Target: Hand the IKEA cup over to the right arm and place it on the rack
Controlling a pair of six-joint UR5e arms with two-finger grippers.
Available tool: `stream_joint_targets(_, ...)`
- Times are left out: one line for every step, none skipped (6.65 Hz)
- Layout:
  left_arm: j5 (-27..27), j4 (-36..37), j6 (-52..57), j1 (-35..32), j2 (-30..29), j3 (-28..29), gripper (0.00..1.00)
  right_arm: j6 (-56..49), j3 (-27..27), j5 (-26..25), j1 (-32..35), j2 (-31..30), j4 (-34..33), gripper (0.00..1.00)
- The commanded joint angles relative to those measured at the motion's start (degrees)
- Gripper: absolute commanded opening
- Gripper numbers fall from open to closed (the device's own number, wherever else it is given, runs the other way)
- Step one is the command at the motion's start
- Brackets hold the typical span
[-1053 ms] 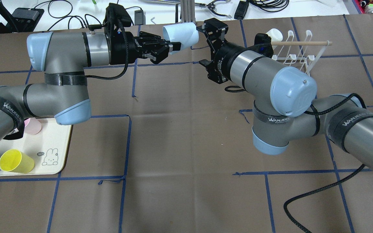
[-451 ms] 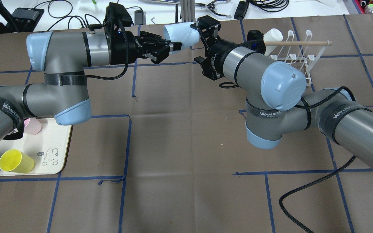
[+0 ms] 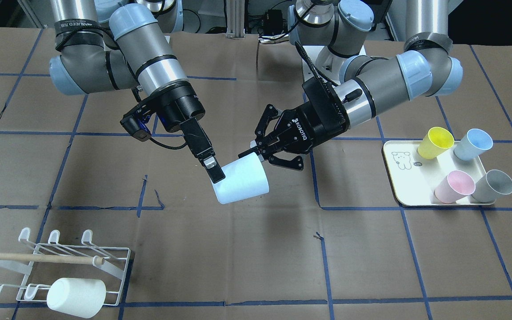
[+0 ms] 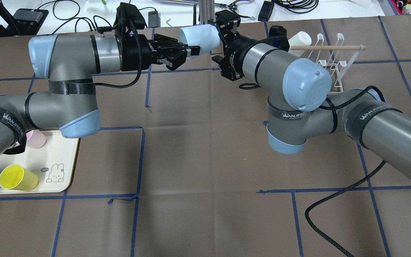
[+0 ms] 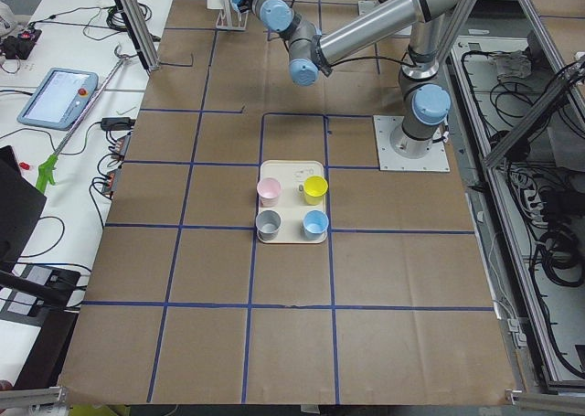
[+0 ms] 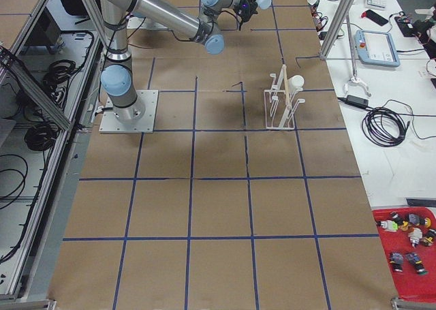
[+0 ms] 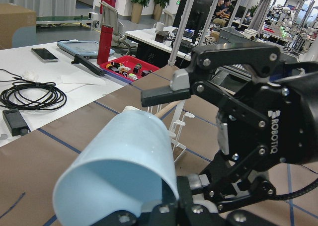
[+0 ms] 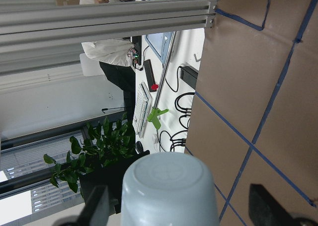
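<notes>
Exterior front-facing view: the left pincer [image 3: 256,155] is clamped on the rim of a pale-blue plastic cup [image 3: 242,182], held sideways above the brown paper-covered worktop [image 3: 238,266], its closed base pointing away towards the right pincer [image 3: 215,173]. Right wrist-mounted view: the right pincer is spread wide, the cup's base between its two fingers [image 8: 97,206] with a gap on each side. Overhead exterior view: a white wire rack with a wooden dowel [image 4: 328,64] stands behind the right pincer, away from the left pincer, carrying a white cup [image 4: 301,38].
</notes>
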Motion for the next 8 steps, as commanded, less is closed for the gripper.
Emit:
stream_joint_targets(0.0, -0.1, -0.1, 0.0, 0.0, 0.0, 0.04, 0.0, -2.0, 0.0, 0.6, 1.8, 0.0, 0.97)
stream_joint_targets(0.0, 0.0, -0.1, 0.0, 0.1, 0.0, 0.06, 0.0, -2.3, -0.1, 0.8, 2.3, 0.0, 0.96)
stream_joint_targets(0.1, -0.1, -0.1, 0.0, 0.1, 0.0, 0.06, 0.0, -2.3, -0.6, 1.1, 2.4, 0.0, 0.96)
stream_joint_targets(0.1, 0.0, -0.1, 0.0, 0.1, 0.1, 0.06, 0.0, -2.3, -0.9, 1.5, 2.4, 0.1, 0.96)
stream_joint_targets(0.1, 0.0, -0.1, 0.0, 0.1, 0.1, 0.06, 0.0, -2.3, -0.9, 1.6, 2.4, 0.0, 0.96)
stream_joint_targets(0.1, 0.0, -0.1, 0.0, 0.1, 0.1, 0.07, -0.1, -2.3, -0.9, 1.6, 2.3, 0.1, 0.92)
stream_joint_targets(0.2, 0.0, 0.0, 0.0, 0.2, 0.1, 0.07, 0.0, -2.5, -1.0, 1.7, 2.2, 0.1, 0.91)
stream_joint_targets(0.2, 0.0, -0.4, 0.0, 0.2, 0.1, 0.08, 0.1, -3.0, -1.0, 1.7, 2.1, 0.3, 0.91)
